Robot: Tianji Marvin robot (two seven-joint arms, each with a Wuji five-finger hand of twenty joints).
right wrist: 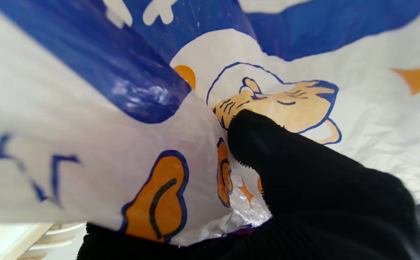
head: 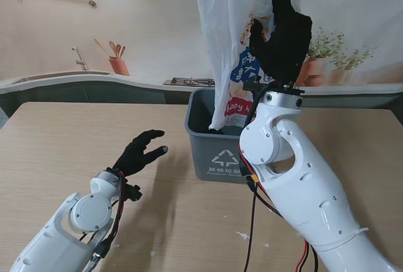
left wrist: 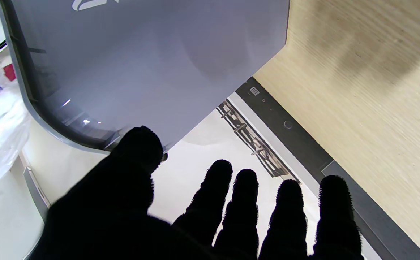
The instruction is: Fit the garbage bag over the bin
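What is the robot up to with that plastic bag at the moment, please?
The right hand is shut on a printed white garbage bag and holds it up over the grey bin, with the bag's lower end hanging inside the bin. The bag is not yet fitted over the rim. The left hand is open, fingers spread, beside the bin on the wooden table.

A wooden table (head: 63, 146) fronts a kitchen backdrop (head: 94, 45), white scraps (head: 242, 235) nearer me.

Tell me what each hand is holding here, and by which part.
The right hand grips the garbage bag high up, near its upper part, its lower end hanging into the bin. The left hand is open, holding nothing.
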